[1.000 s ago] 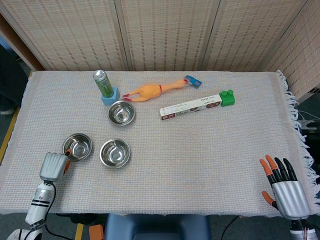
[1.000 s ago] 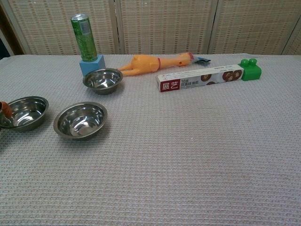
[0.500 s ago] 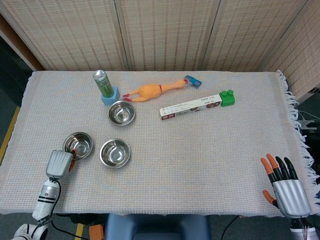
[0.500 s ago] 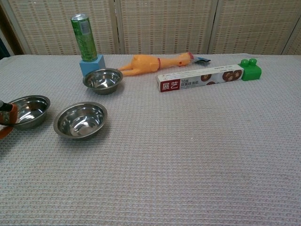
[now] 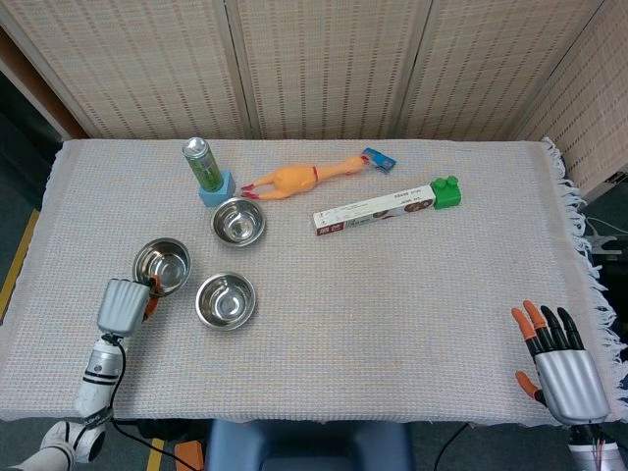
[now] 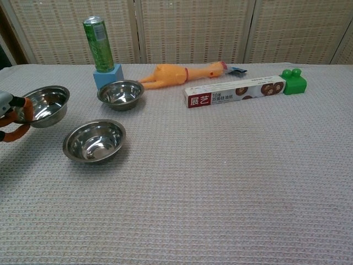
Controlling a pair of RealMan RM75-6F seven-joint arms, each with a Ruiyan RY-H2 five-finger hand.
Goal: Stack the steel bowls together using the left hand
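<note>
1. The orange-tipped fingers (image 6: 19,117) of the left hand (image 5: 125,304) pinch the near rim of one steel bowl, the held bowl (image 6: 47,105). One finger hooks over the rim and another lies under it.
2. The held bowl is off the cloth and tilts a little toward the hand in the chest view. It hangs just left of the front bowl (image 6: 94,140), which is the landmark here, and does not touch it.
3. The back bowl (image 6: 121,93) stands behind the front bowl, apart from it, just in front of the blue block (image 6: 108,75) with the green can (image 6: 98,36).
4. The step in hand appears to be the carry: one bowl is picked up and not yet nested.
5. The next move probably calls for bringing the held bowl over the front bowl, making it level, lowering it inside and only then releasing the rim. A tilted drop may make it slide off.
6. Far right of the front bowl, at the near table (image 5: 392,324) edge, the right hand (image 5: 559,365) hovers with fingers apart, holding nothing.
</note>
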